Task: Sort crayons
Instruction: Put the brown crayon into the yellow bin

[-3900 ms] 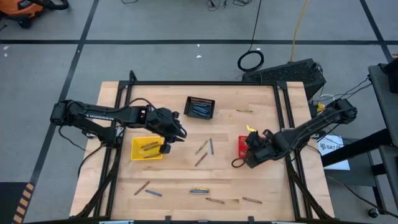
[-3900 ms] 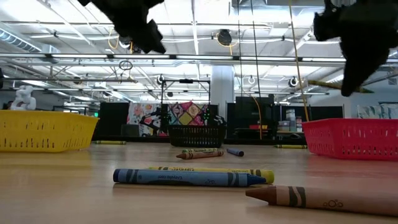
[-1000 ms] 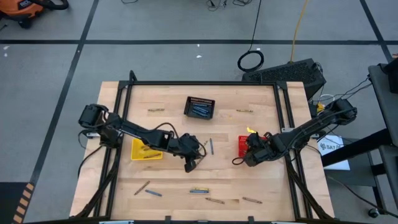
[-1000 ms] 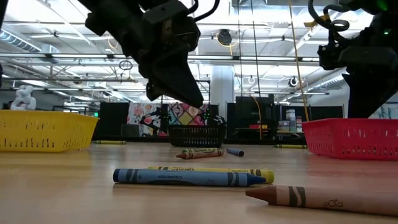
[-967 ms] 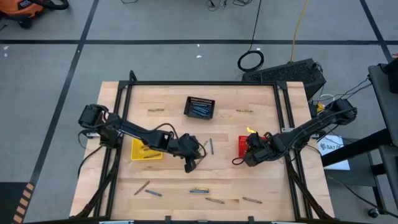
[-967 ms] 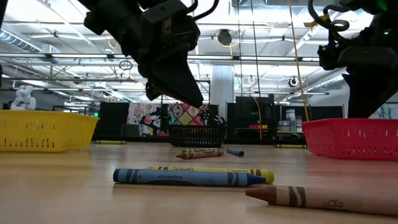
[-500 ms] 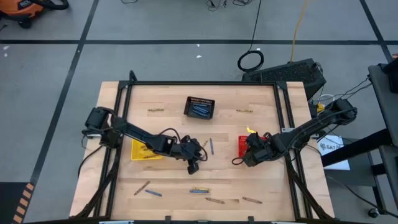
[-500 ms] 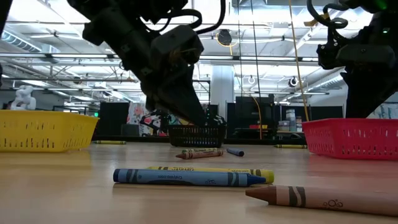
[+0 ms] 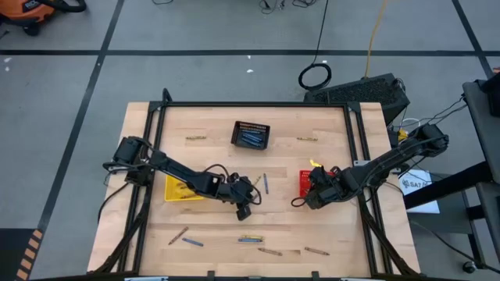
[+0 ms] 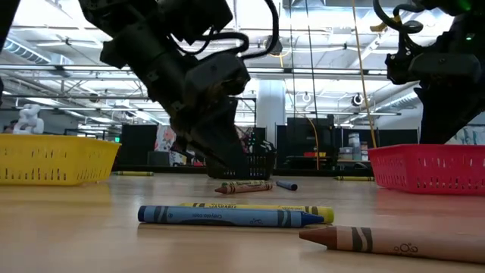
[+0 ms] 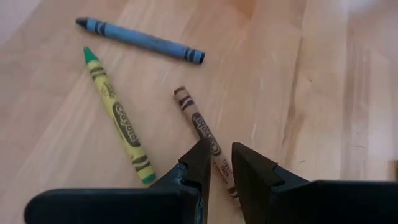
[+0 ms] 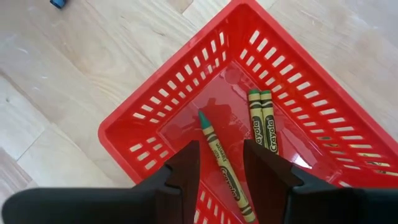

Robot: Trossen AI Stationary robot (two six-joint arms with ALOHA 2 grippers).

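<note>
Brown crayon (image 11: pixel 205 134), tip seemingly toward left pincer (image 11: pixel 221 163)

Pale matt wood table (image 9: pixel 328 234), glossy red plastic mesh basket (image 12: pixel 298 93), paper-wrapped crayons (image 11: pixel 118 115)

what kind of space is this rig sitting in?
Likely a large industrial lab or warehouse hall: grey floor marked with dark tape lines, a high ceiling with strip lights and trusses, and cables trailing to a black case beside the wooden table.
</note>
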